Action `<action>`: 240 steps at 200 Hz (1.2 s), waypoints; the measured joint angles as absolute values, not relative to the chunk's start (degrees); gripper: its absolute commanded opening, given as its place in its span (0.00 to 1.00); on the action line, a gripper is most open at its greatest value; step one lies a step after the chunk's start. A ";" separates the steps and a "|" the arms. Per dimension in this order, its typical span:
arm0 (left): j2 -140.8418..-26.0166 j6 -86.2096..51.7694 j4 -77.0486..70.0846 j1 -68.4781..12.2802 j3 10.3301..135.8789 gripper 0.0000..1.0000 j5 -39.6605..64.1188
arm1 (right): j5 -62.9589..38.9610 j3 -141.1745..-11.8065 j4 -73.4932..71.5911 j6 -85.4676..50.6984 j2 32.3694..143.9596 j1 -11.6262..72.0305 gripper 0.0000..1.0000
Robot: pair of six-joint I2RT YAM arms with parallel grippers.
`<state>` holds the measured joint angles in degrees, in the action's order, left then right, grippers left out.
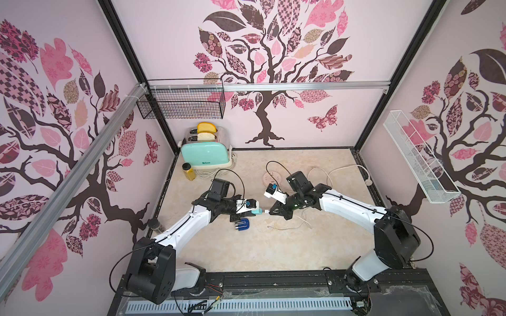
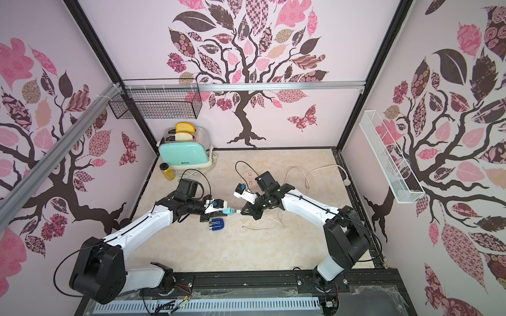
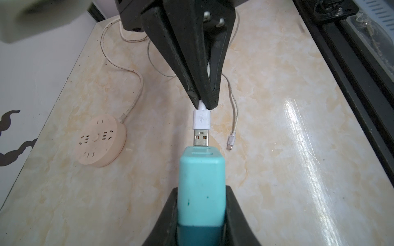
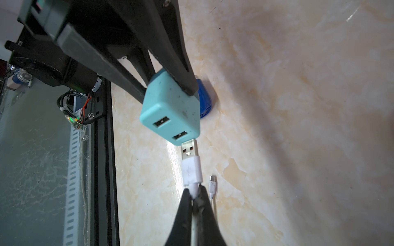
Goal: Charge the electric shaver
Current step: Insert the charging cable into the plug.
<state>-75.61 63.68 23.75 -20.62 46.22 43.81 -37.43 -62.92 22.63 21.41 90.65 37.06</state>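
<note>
Hidden: most of the electric shaver (image 4: 205,102) in the right wrist view, behind the teal plug adapter (image 4: 170,110); only a blue edge shows.
Hard to make out: the USB plug (image 1: 265,211) in both top views, too small to tell whether seated in the adapter.
Shaver: lies on the table (image 1: 273,251), just beside the left tool (image 1: 253,212) on the side nearer the robot's base, silver head toward the left arm; contact with the tool not clear.
Left tool: clenched on the teal plug adapter, ports facing the right tool (image 1: 271,211).
Right tool: pinched tight on the white cable (image 4: 193,192) just behind the USB plug; metal end at the adapter's port face, most of the metal showing.
Right wrist only: the adapter's two ports.
Left wrist: whole round pink socket hub (image 3: 100,142) and a loose small connector (image 3: 231,143); in both top views the hub sits partly behind the right arm.
Top views only: the shaver whole.
</note>
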 measured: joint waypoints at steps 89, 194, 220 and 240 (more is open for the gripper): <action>-75.92 64.29 23.68 -20.62 46.39 0.00 43.81 | -37.78 -62.92 22.44 21.61 88.77 37.06 0.00; -75.92 64.31 23.81 -20.62 46.52 0.00 43.94 | -37.87 -62.87 21.69 21.39 90.04 37.06 0.00; -75.92 64.31 23.90 -20.62 46.65 0.00 43.81 | -37.87 -62.87 21.67 21.39 90.04 37.06 0.00; -75.92 64.29 23.88 -20.62 46.72 0.00 43.81 | -37.91 -62.87 21.63 21.39 90.04 37.06 0.00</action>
